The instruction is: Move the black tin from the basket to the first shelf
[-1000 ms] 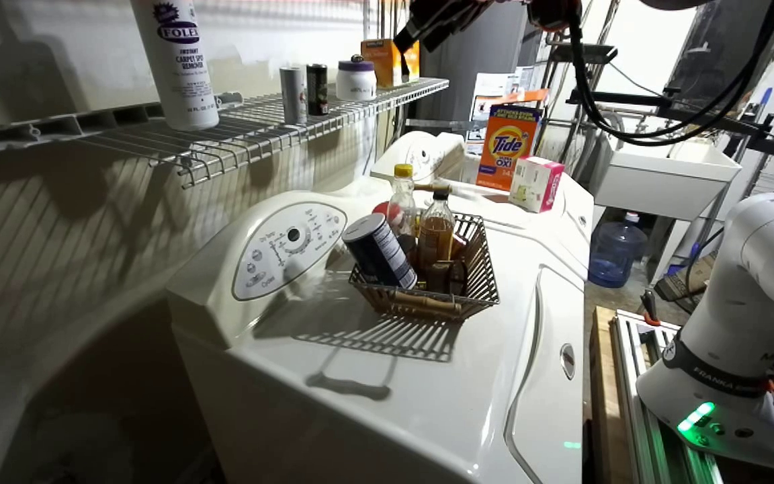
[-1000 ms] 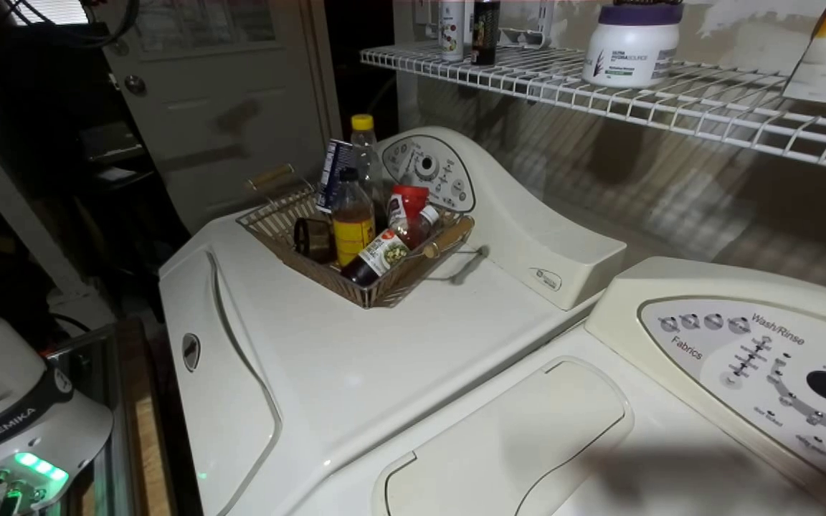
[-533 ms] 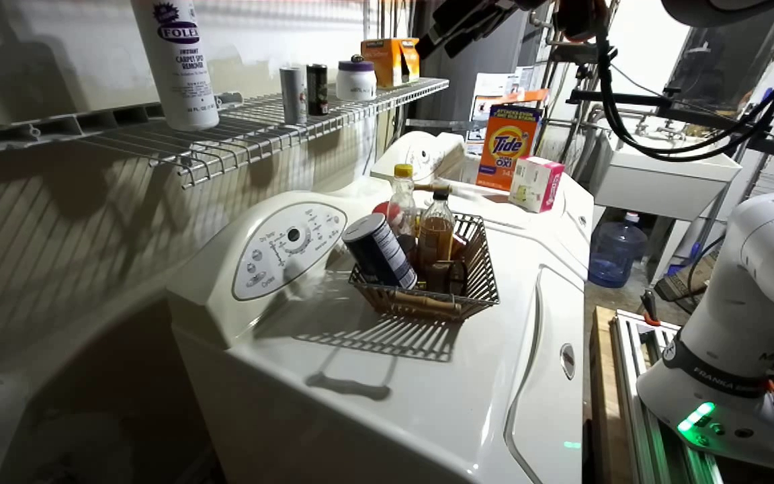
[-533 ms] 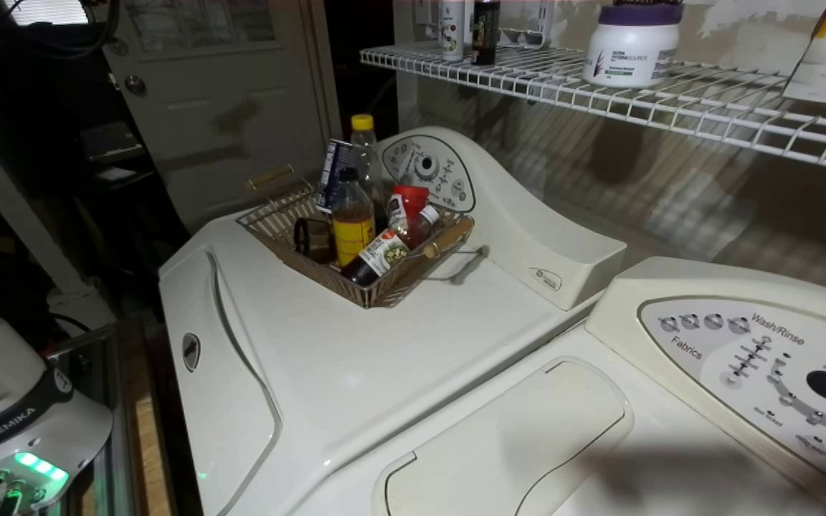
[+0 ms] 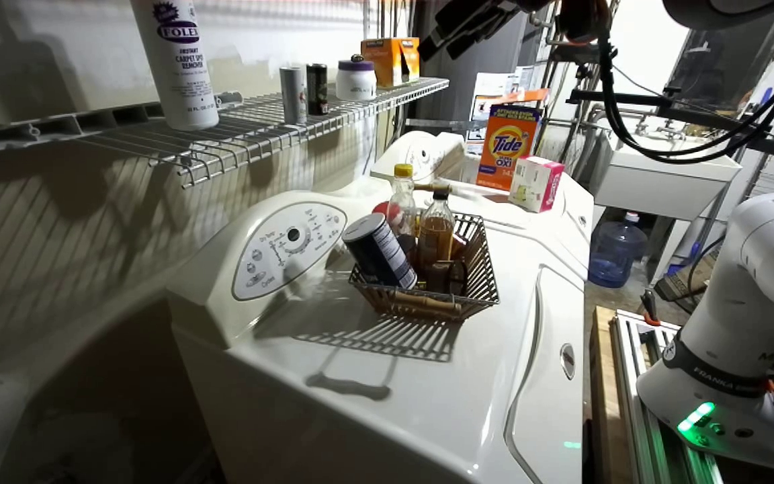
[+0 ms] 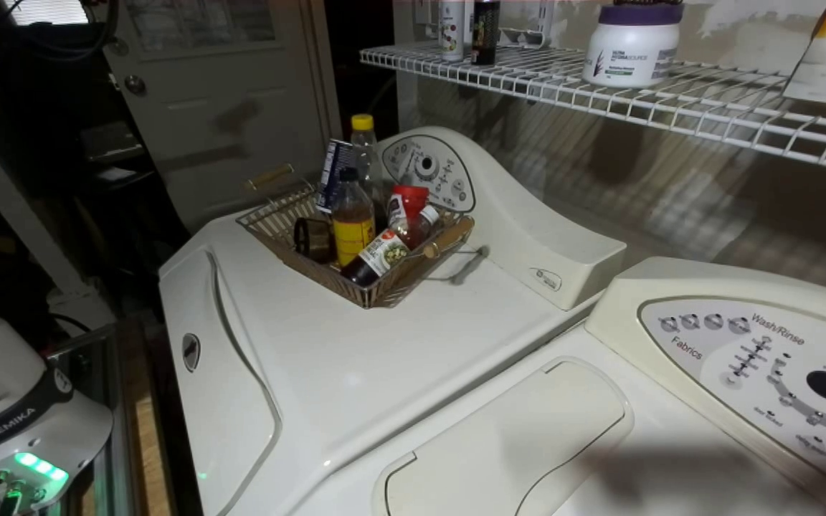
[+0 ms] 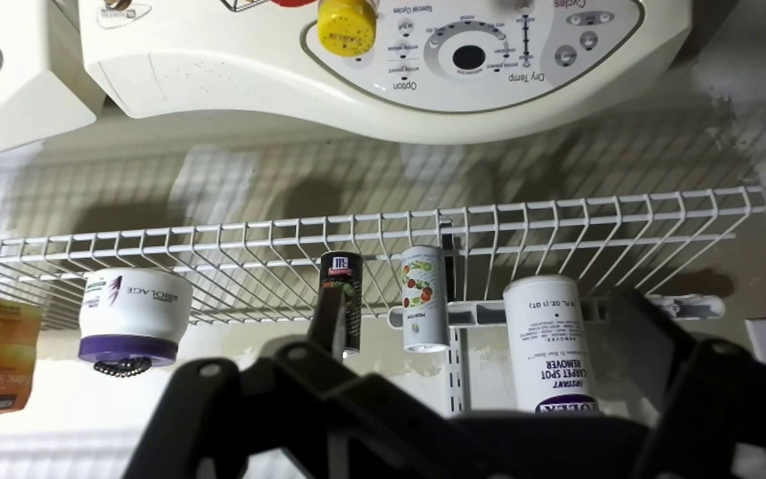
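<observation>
we've got the tin point(image 5: 317, 89) on the shelf point(image 6: 556, 84), grey can point(image 5: 293, 96) up there too, basket point(image 5: 482, 270) lower than the shelf, our claw point(image 7: 478, 313) spread wide

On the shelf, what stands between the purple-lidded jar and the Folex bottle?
The black tin, nearer the jar, and the grey can; the wrist view shows both.
</observation>
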Controlling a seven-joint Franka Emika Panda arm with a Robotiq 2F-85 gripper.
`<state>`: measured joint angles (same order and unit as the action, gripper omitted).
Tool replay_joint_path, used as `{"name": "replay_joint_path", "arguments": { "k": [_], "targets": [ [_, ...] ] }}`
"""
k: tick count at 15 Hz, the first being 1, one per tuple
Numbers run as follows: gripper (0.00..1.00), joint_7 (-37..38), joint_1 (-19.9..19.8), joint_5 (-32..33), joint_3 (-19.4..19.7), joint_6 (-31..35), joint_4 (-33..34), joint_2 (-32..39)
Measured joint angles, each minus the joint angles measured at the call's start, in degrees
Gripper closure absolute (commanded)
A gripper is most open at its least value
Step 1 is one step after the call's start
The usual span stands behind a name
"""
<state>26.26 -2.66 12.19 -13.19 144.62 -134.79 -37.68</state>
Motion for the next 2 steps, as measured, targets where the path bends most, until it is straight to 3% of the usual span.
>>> {"name": "replay_joint_path", "arguments": {
  "k": [2],
  "targets": [
    [0.0,0.0,0.0,0.0,0.0,0.0,0.0,0.0]
  ]
}}
